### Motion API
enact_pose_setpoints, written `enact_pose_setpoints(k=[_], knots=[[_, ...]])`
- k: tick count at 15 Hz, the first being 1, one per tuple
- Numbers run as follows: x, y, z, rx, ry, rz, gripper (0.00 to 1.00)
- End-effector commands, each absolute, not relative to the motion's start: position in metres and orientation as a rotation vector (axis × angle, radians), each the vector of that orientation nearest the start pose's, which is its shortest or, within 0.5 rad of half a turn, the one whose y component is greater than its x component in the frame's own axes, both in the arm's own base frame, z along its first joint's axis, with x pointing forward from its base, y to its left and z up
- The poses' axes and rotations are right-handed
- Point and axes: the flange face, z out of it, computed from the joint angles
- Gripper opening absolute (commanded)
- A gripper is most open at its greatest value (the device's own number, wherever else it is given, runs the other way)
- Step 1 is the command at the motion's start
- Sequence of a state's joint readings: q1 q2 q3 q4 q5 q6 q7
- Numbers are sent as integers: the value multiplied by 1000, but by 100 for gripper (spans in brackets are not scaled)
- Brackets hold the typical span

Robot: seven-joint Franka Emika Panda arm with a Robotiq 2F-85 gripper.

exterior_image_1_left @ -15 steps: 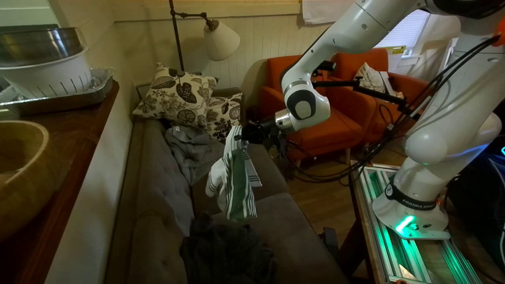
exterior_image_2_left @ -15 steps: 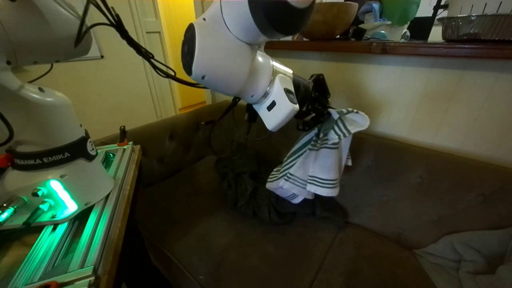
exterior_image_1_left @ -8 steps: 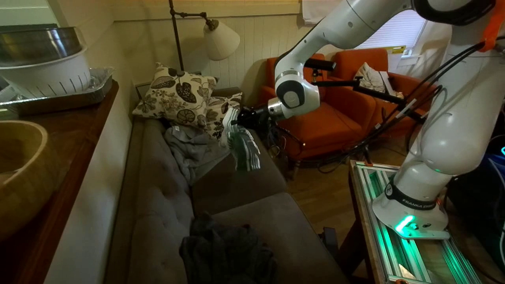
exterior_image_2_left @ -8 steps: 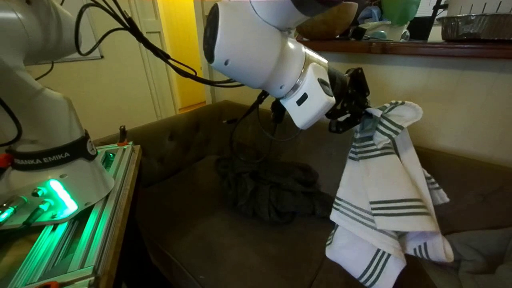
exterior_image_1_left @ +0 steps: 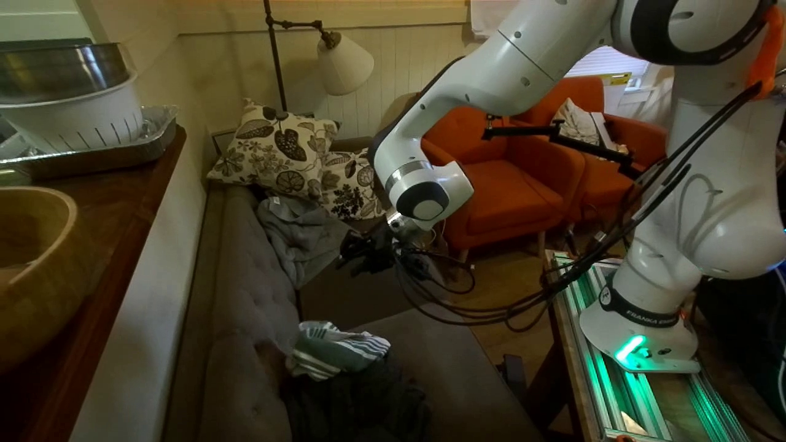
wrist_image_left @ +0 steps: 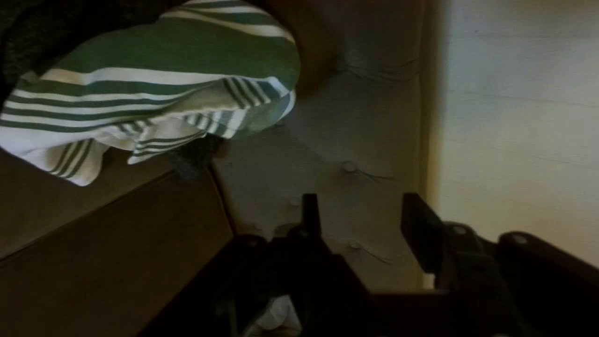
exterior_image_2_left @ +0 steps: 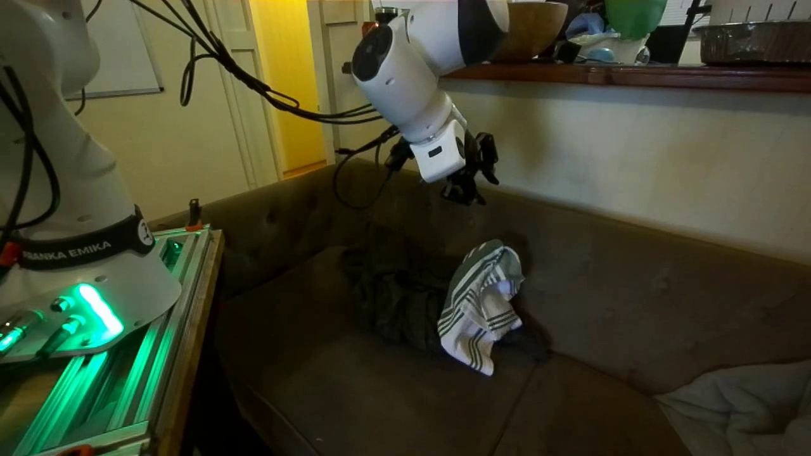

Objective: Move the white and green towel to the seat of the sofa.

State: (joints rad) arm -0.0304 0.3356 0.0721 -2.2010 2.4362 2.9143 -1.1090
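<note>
The white and green striped towel lies crumpled on the sofa, partly over a dark blanket; it shows in both exterior views (exterior_image_1_left: 338, 350) (exterior_image_2_left: 480, 310) and at the upper left of the wrist view (wrist_image_left: 154, 79). The brown sofa's seat (exterior_image_1_left: 442, 356) (exterior_image_2_left: 380, 392) extends around the blanket. My gripper is in the air above the sofa, apart from the towel, in both exterior views (exterior_image_1_left: 345, 263) (exterior_image_2_left: 486, 193). In the wrist view the gripper (wrist_image_left: 361, 206) has its fingers spread, with nothing between them.
The dark blanket (exterior_image_1_left: 362, 405) (exterior_image_2_left: 405, 304) is bunched against the sofa's backrest (exterior_image_2_left: 633, 285). A grey blanket (exterior_image_1_left: 301, 233) and patterned pillows (exterior_image_1_left: 276, 147) are at the sofa's far end. A wooden counter (exterior_image_1_left: 123, 209) runs behind the backrest. Cables (exterior_image_1_left: 491, 313) hang from the arm.
The towel hung from my gripper in the earlier frames; now it is let go and lies on the sofa. The gripper has opened and moved away from where it was half a second ago.
</note>
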Motion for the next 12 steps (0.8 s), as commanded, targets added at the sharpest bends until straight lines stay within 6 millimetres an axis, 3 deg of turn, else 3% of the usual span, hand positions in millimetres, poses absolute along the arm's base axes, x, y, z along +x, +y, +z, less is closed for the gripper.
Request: enact_pose_setpoints(k=[1,4,9,10,11,12], knots=[[492,-14,217,-2185,1440,-640,78],[472,-13,219,-2406,1319,-649,100],[431,-23,225,-2523,949,-681,100],[428,-26,229,-2499,893,-704,100],[446,-18,214,-2512,1019,-660,100],[441,-21,217,-2507,977,-673,100]])
